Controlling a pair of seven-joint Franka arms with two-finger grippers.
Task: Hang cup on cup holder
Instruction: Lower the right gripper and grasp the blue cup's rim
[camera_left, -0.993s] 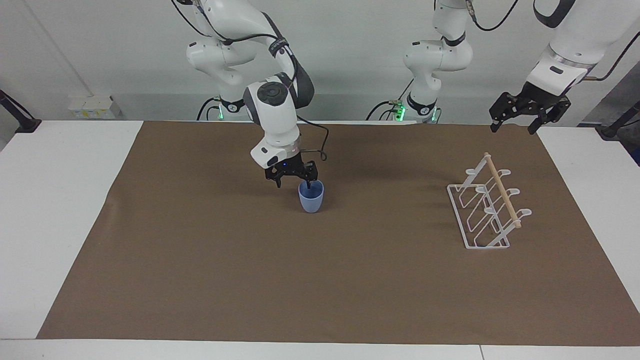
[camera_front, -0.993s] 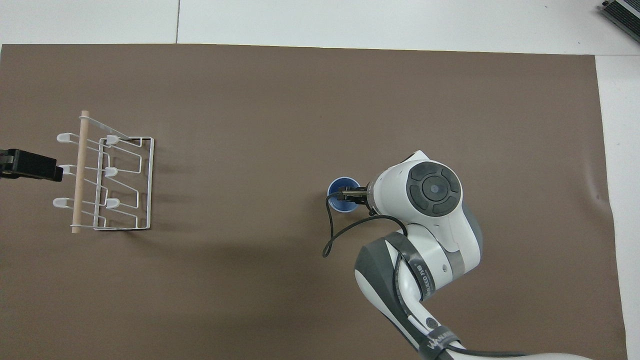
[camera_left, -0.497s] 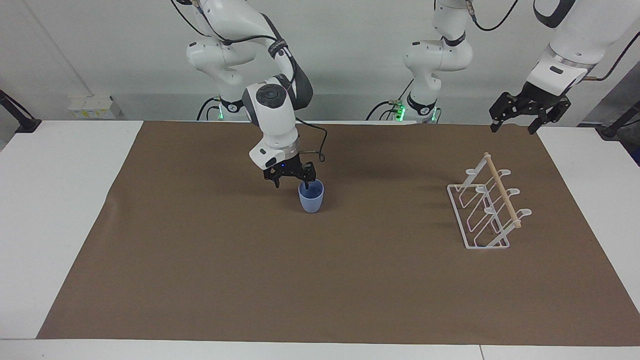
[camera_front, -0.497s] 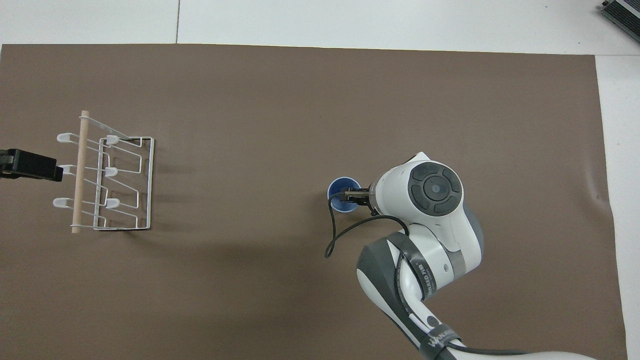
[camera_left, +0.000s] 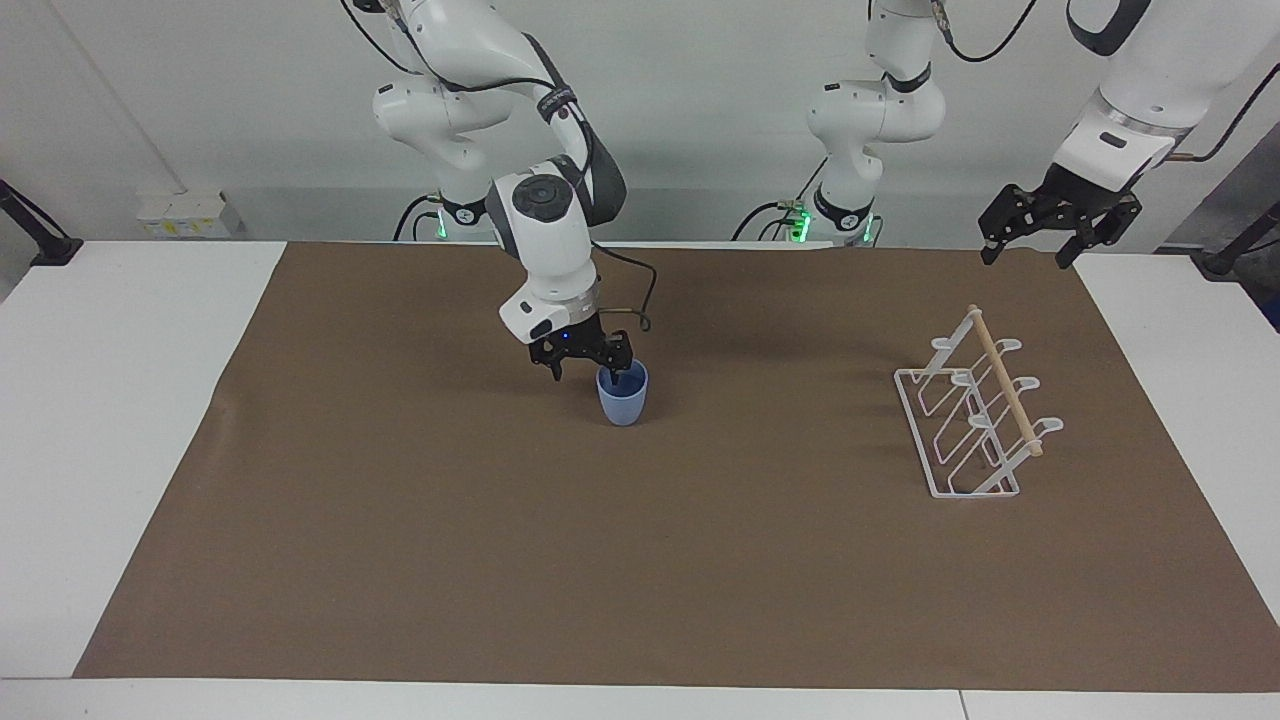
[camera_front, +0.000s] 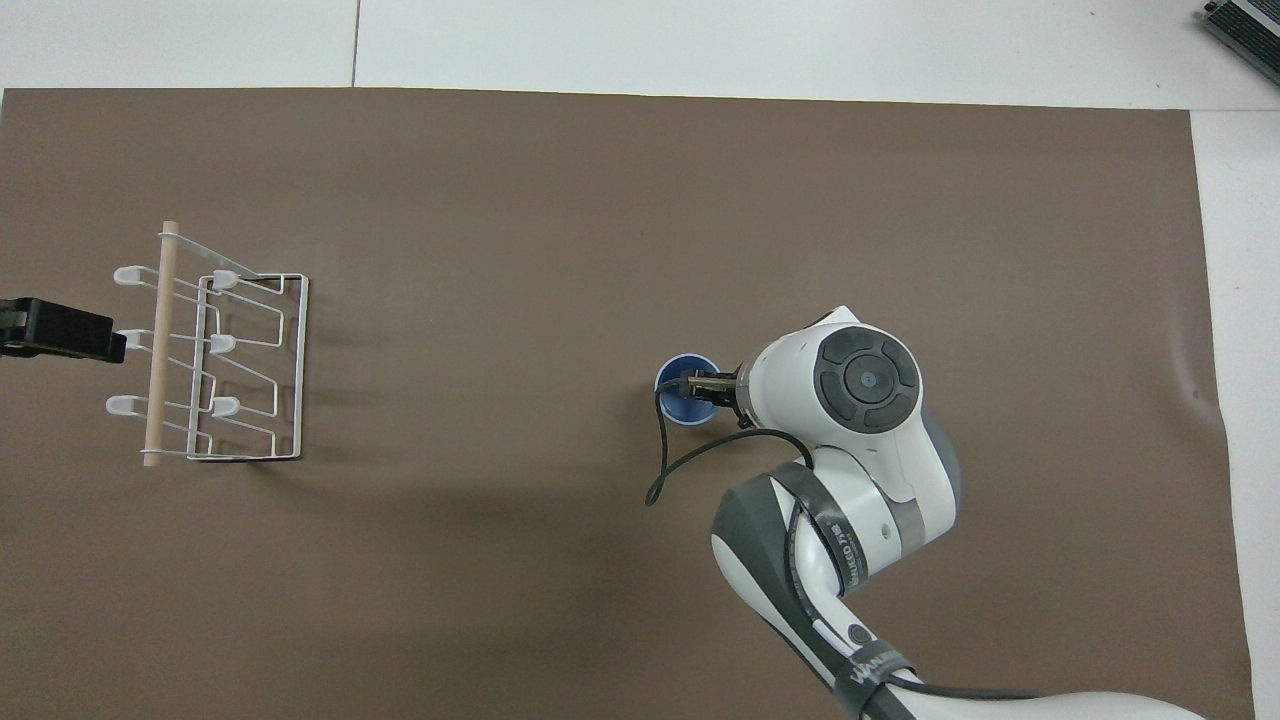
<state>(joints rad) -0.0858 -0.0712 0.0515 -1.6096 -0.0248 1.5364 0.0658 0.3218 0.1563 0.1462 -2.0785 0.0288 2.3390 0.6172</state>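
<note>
A small light-blue cup (camera_left: 622, 393), handleless and tapering toward its base, was seen upright on the brown mat (camera_left: 500, 560) near the table's middle, well apart from the white wire holder (camera_left: 975, 415) with its wooden rod, which was set toward the left arm's end of the mat. In the facing view the right gripper (camera_left: 590, 370) was shown spread wide with one finger dipped inside the cup's rim and the other outside it, nothing yet clamped, whereas from overhead the wrist hid all but one finger (camera_front: 700, 383) over the cup's mouth. The left gripper (camera_left: 1030, 250) was held open and waiting above the left arm's end of the mat, and broad bare mat was left between cup and holder.
</note>
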